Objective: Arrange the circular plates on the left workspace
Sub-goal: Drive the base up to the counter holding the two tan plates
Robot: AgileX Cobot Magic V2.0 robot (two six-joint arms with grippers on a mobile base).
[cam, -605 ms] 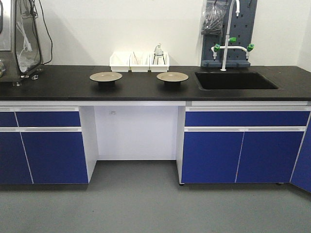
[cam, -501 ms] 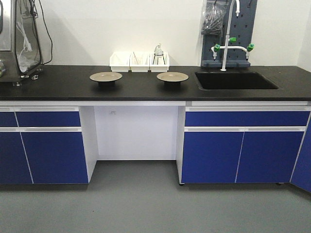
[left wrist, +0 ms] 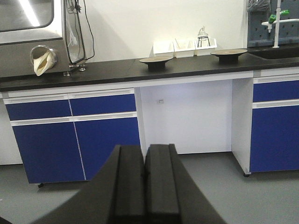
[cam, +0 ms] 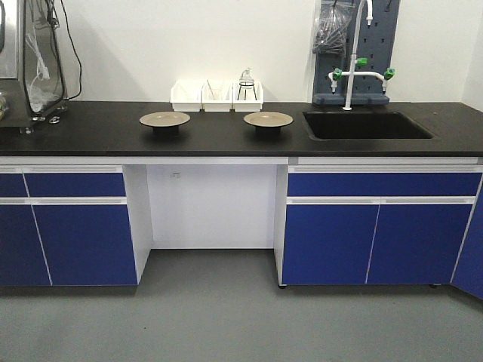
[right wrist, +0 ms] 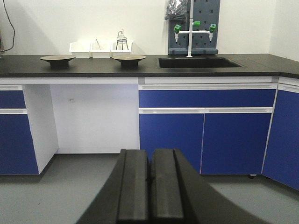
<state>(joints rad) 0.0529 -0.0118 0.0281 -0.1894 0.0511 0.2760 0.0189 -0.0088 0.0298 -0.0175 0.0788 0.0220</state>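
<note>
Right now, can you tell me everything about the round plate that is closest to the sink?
The plate is round and flat, shiny tan on top, with a dark rim and a black underside that lifts it a little. It sits level and empty on the black countertop, just left of the sink and in front of the white bins. Nothing else touches it; its twin plate stands apart to the left.
</note>
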